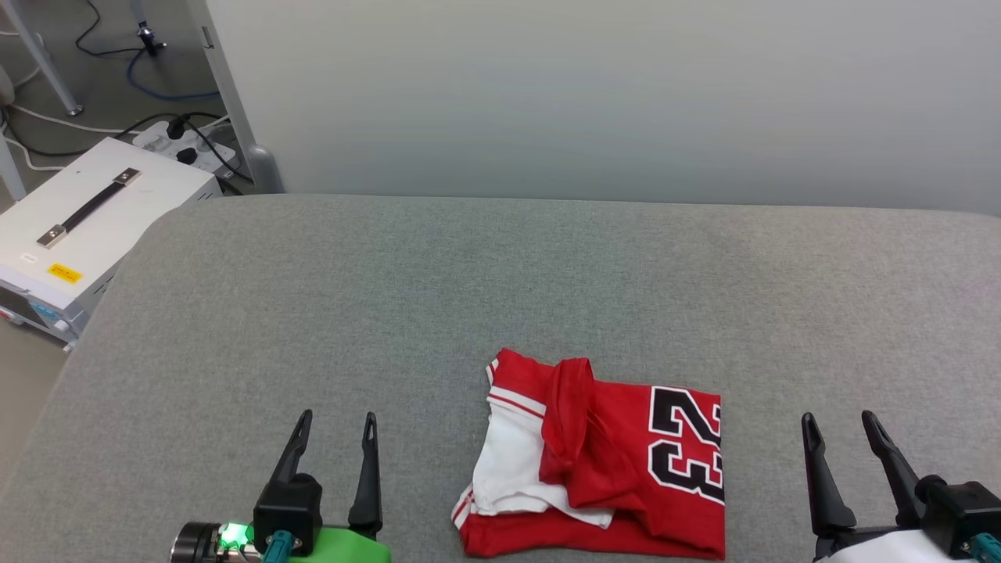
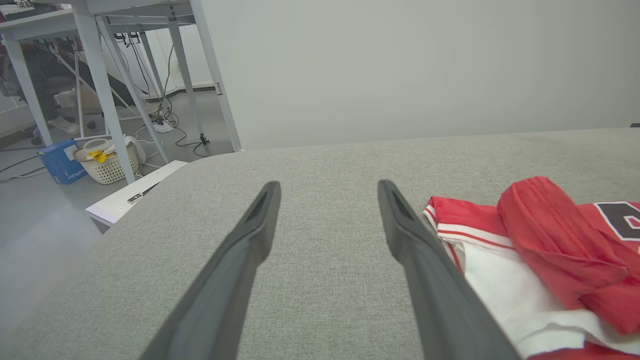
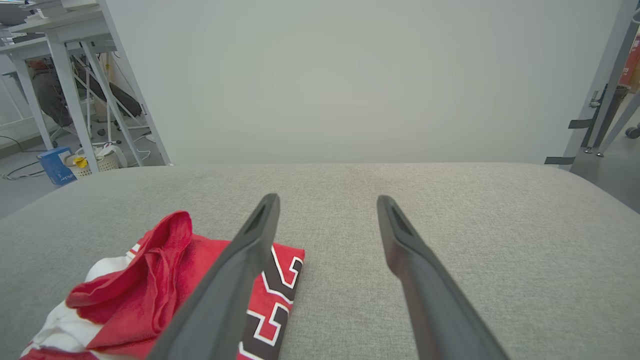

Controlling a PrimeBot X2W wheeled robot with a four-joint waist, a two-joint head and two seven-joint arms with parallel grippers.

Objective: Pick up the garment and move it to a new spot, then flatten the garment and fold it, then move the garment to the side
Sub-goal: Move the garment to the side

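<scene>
My left claw point(image 1: 338, 414) and right claw point(image 1: 837, 416) are both wide open and hold nothing. The shirt point(image 1: 626, 469) lies on the grey table point(image 1: 391, 313) between them, I think slightly nearer the right one. It is a loosely folded, almost square bundle: red, with a white sleeve and a black number.

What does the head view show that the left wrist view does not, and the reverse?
Head view brings the right pincer, open, and the whole number print on the garment. Left wrist view brings a white basket and a blue box. Shared: the garment, the open left pincer and the grey surface.
</scene>
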